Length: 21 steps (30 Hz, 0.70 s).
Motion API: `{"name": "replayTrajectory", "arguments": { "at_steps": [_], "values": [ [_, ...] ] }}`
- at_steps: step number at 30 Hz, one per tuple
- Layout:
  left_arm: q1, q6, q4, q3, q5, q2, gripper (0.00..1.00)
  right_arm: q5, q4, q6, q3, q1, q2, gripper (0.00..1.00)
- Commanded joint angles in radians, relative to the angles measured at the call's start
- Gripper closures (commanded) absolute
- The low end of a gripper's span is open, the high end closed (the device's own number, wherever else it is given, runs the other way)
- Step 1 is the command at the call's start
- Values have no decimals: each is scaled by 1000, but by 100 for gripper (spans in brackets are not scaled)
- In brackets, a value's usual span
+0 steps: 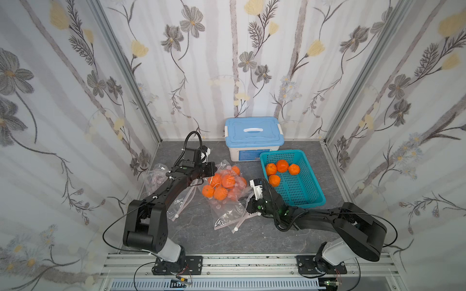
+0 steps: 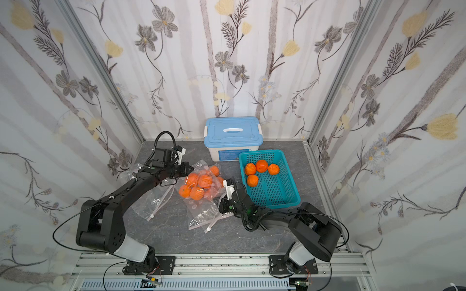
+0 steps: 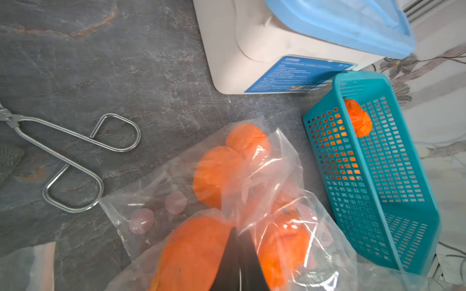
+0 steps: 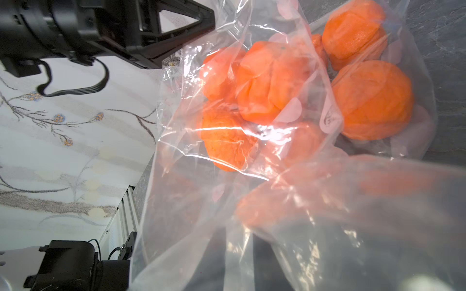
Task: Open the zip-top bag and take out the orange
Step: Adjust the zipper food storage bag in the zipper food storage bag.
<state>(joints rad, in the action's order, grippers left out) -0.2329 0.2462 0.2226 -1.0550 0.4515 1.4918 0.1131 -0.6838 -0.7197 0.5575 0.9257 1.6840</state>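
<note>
A clear zip-top bag (image 1: pixel 228 199) with several oranges (image 1: pixel 228 181) lies in the middle of the table, seen in both top views. My left gripper (image 1: pixel 214 171) is at the bag's far left side, shut, pinching a fold of film (image 3: pixel 235 230) between two oranges (image 3: pixel 189 252). My right gripper (image 1: pixel 248 202) is at the bag's near right edge. In the right wrist view its fingers (image 4: pixel 239 231) show through the film, parted, with film of the zip-top bag (image 4: pixel 277 141) between them. The left gripper (image 4: pixel 211 15) appears there above the fruit.
A teal basket (image 1: pixel 307 202) with several oranges stands right of the bag. A white box with a blue lid (image 1: pixel 253 131) sits at the back wall. Empty clear bags (image 1: pixel 156 176) lie under the left arm. Metal tongs (image 3: pixel 75 151) lie on the table.
</note>
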Motion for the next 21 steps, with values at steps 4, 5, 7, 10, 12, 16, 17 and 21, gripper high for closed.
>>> {"name": "replayTrajectory", "arguments": {
  "at_steps": [4, 5, 7, 10, 12, 16, 17, 21],
  "values": [
    [-75, 77, 111, 60, -87, -179, 100, -14, -159, 15, -34, 8, 62, 78],
    [-84, 87, 132, 69, -100, -209, 100, -15, -172, 10, -36, 11, 81, 78],
    [-93, 106, 159, 93, -114, -266, 100, -22, -198, 2, -38, 20, 113, 78],
    [-105, 131, 185, 125, -112, -344, 100, -33, -241, -14, -42, 31, 169, 78],
    [-115, 140, 215, 126, -106, -387, 100, -32, -289, -24, -48, 37, 204, 76],
    [-129, 147, 283, 101, -81, -453, 100, -20, -337, -24, -48, 43, 263, 69],
    [-132, 152, 297, 94, -74, -464, 100, -17, -343, -23, -48, 44, 274, 68],
    [-141, 182, 350, 90, -60, -509, 100, -22, -362, -24, -54, 47, 308, 65]
  ]
}}
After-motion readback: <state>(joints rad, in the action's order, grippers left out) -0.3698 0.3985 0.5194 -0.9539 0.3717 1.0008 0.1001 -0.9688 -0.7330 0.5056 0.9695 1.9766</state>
